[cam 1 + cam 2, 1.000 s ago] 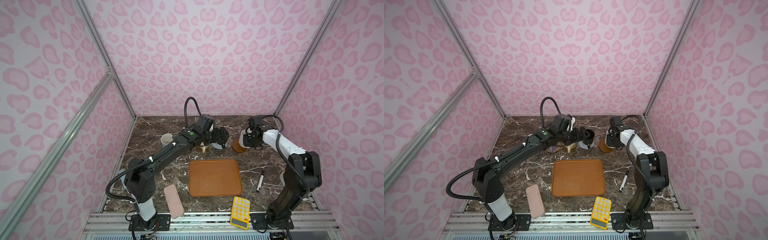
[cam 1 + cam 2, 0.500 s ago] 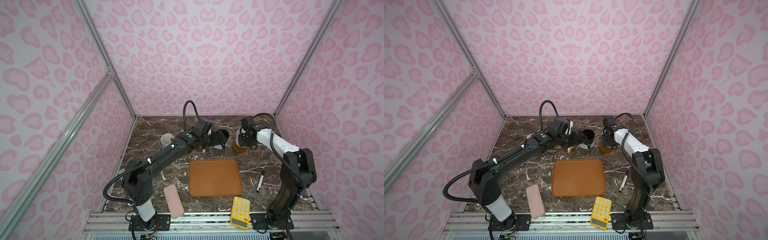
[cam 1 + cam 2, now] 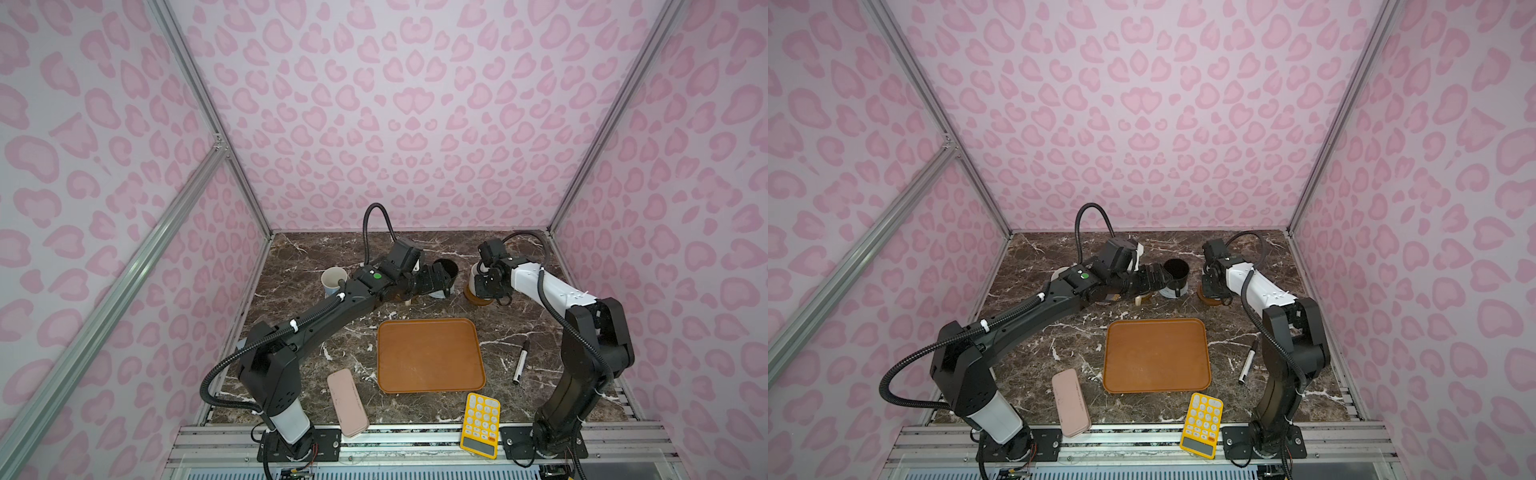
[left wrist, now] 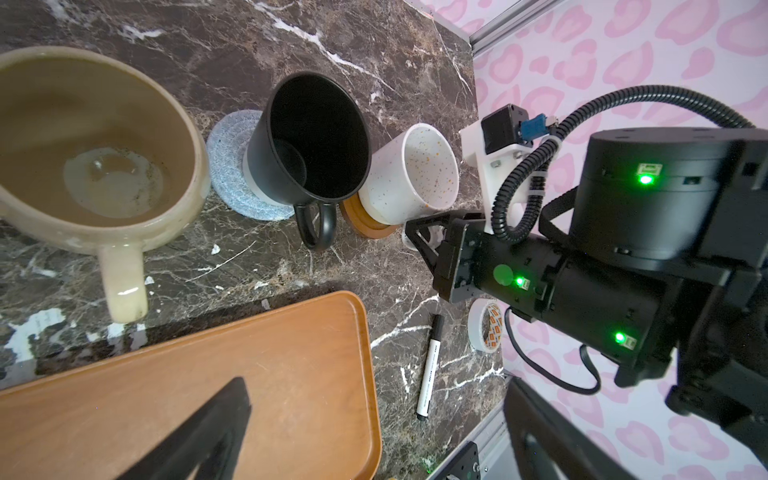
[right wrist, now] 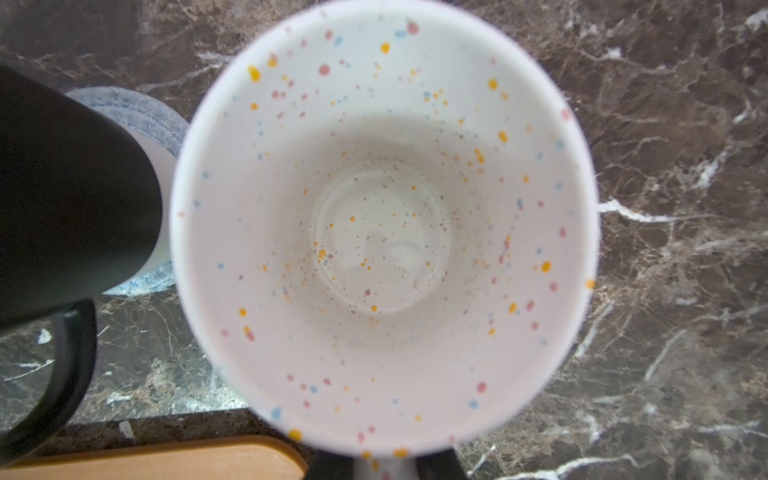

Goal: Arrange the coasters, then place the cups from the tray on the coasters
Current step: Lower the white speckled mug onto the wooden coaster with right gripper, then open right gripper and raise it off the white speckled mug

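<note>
Beyond the tray [image 3: 430, 357], which lies flat at mid-desk, a row of drinking vessels stands toward the far side of the desk [image 3: 511, 328]. At the right end of that row, the speckled white mug [image 4: 411, 174] stands upright on a smooth brown coaster [image 4: 360, 221], whose rim shows on the near side. The right hand [image 5: 386, 467] is clenched on this mug's handle.

Just left of it, the black mug [image 4: 311, 141] sits on the grey-blue woven coaster [image 4: 230, 166]. It sits off centre, so that much of the weave shows on its left, and its handle points toward the tray. Left again, the cream-yellow mug [image 4: 95, 141] stands with its handle also toward the tray; what lies under it cannot be told.

The left hand [image 3: 434, 279] hangs above the desk close by these two mugs, fingers spread wide and grasping nothing. Farther left, clear of the arm, the light blue mug [image 3: 334, 280] stands upright.

A marker pen [image 3: 521, 360] lies right of the tray, with a tape roll [image 4: 484, 328] farther right, by the wall. A yellow calculator [image 3: 481, 424] and a pink case [image 3: 347, 402] lie at the near edge.
</note>
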`<state>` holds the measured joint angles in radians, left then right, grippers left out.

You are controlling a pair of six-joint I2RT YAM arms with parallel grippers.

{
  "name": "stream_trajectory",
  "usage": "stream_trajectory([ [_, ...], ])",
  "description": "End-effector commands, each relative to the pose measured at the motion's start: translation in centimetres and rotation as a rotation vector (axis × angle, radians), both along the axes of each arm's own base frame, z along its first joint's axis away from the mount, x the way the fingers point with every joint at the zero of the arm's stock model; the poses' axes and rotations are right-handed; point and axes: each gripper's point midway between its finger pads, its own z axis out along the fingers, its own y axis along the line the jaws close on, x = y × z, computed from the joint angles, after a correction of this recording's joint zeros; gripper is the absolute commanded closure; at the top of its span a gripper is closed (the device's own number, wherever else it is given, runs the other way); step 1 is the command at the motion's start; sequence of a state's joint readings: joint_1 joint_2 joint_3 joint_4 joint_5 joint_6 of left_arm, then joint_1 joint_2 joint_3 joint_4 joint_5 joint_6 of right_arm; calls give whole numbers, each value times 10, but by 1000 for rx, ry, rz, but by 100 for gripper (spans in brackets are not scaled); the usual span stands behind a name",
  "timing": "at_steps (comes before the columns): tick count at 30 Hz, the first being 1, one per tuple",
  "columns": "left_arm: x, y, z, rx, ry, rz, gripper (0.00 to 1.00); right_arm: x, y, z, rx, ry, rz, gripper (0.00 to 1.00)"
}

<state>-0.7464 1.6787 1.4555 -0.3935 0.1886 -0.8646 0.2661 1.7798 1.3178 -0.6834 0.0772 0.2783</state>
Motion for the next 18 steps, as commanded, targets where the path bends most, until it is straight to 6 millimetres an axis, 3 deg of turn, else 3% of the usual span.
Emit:
stream_trajectory([
  [1, 1, 2, 7, -16, -21, 12, 3, -3, 1, -4, 11, 15, -6, 89],
  [13, -2, 16, 17, -6, -56, 48, 3, -10, -2, 0, 6, 24, -6, 62],
  [18, -3, 37, 32, 19, -116, 108, 3, -15, -6, 22, 5, -29, -23, 56],
])
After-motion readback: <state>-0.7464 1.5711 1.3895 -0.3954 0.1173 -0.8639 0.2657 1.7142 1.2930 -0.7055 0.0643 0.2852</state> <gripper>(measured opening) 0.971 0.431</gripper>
